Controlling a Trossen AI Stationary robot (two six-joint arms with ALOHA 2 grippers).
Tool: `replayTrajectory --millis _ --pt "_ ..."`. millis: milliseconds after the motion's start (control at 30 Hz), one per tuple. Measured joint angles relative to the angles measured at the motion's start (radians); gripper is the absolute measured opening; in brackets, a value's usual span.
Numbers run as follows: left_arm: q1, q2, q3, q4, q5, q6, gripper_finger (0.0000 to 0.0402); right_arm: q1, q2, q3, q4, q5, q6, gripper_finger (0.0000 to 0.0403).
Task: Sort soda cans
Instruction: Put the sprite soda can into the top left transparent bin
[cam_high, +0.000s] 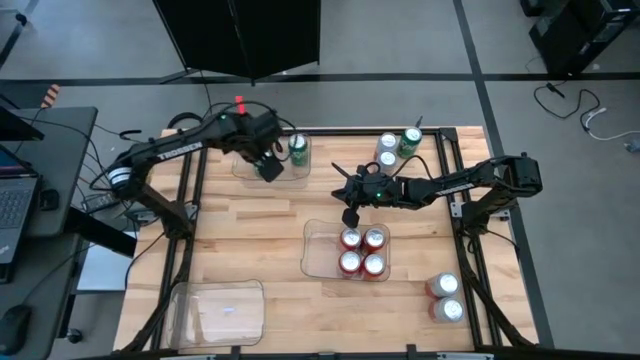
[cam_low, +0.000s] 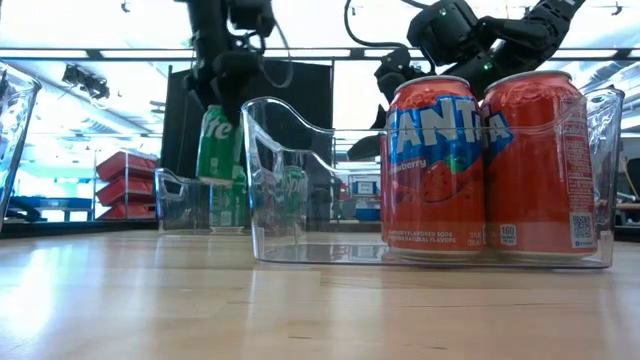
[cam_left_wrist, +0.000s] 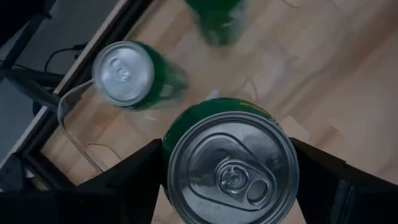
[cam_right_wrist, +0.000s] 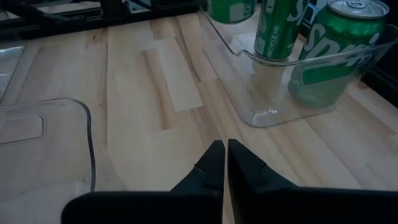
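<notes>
Taking the middle tray (cam_high: 318, 250) as the landmark, four cans (cam_high: 362, 251) stand in its right half. Behind it and to the left sits another tray (cam_high: 250, 170) with two cans (cam_high: 298, 150) inside, where the left gripper (cam_high: 270, 166) hangs. The right gripper (cam_high: 349, 194) hangs just behind the middle tray. Three cans (cam_high: 396, 148) stand behind and right, two cans (cam_high: 445, 298) before and right, a third tray (cam_high: 220, 312) before and left.

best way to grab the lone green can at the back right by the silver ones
Grip the green can across its round side wall, coming from above or from the far right side. It stands upright, silver top up, and the silver cans crowd its near left flank. The right gripper, fingers together, would have to open first.
</notes>
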Motion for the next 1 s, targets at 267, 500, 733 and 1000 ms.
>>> replayTrajectory --millis 267,500,733,1000 --pt "0.069 -0.043 -0.161 0.154 0.058 0.017 0.0289 0.0 0.0 0.0 0.008 0.0 0.004 0.0007" --pt "0.102 -0.043 -0.247 0.241 0.081 0.035 0.0289 0.0 0.0 0.0 0.01 0.0 0.011 0.0007" --pt "0.119 -0.043 -0.315 0.324 0.121 0.035 0.0289 0.0 0.0 0.0 0.01 0.0 0.026 0.0007" --pt "0.122 -0.043 -0.353 0.363 0.124 0.037 0.0289 0.0 0.0 0.0 0.009 0.001 0.026 0.0007"
